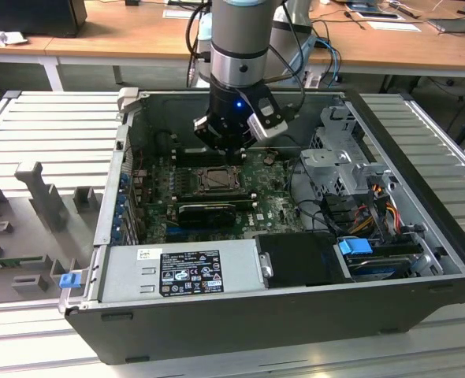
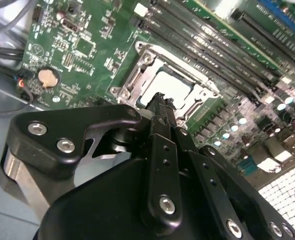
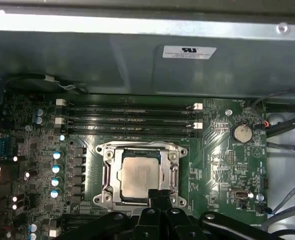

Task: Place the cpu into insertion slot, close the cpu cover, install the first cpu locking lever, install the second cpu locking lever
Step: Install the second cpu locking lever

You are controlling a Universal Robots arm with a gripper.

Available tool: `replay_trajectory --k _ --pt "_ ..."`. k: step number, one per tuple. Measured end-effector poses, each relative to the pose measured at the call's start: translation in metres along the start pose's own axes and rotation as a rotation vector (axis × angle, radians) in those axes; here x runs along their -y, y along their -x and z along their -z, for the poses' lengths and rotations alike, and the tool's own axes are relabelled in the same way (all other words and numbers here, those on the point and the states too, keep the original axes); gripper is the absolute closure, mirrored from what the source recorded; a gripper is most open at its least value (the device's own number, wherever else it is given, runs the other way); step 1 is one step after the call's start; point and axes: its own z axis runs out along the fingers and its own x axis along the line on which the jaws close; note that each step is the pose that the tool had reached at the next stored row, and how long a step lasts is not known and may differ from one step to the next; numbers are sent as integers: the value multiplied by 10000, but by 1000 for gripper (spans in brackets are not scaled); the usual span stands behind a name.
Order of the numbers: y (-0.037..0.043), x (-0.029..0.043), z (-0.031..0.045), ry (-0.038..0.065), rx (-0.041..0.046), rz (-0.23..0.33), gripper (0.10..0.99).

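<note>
In the exterior view the arm's gripper (image 1: pixel 226 143) hangs inside the open computer case (image 1: pixel 422 303), just above the far edge of the insertion slot (image 1: pixel 214 180) on the green circuit board (image 1: pixel 276 206), with the grey power supply (image 1: pixel 177 272) along the near wall. In the second wrist view the black fingers (image 2: pixel 160 112) are pressed together with nothing between them, their tip at the edge of the cpu cover (image 2: pixel 137 80), which lies down flat around the silvery cpu (image 2: pixel 173 86). In the first wrist view the cpu (image 3: pixel 140 176) sits in the slot inside the metal cover (image 3: pixel 109 172), the fingertips (image 3: pixel 159 196) meet at its edge, and the long black memory slots (image 3: pixel 130 117) run beside the socket.
</note>
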Motion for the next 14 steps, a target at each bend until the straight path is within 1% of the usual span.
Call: replay_trajectory --k 1,2,3,5,7,9,12,13,14 --pt "-1 31 -19 1 -50 -5 980" --pt "-2 53 -30 7 -57 -5 980" --pt "-3 81 -39 11 -62 -5 980" --pt "-5 166 -52 17 -66 -5 980" --pt "-6 193 -51 17 -66 -5 980" --pt "-7 235 -48 18 -65 -5 980" --pt "-18 334 -51 27 -65 -4 980" --pt "-47 360 -53 41 -65 -7 980" --pt "-118 381 -55 46 -65 -4 980"
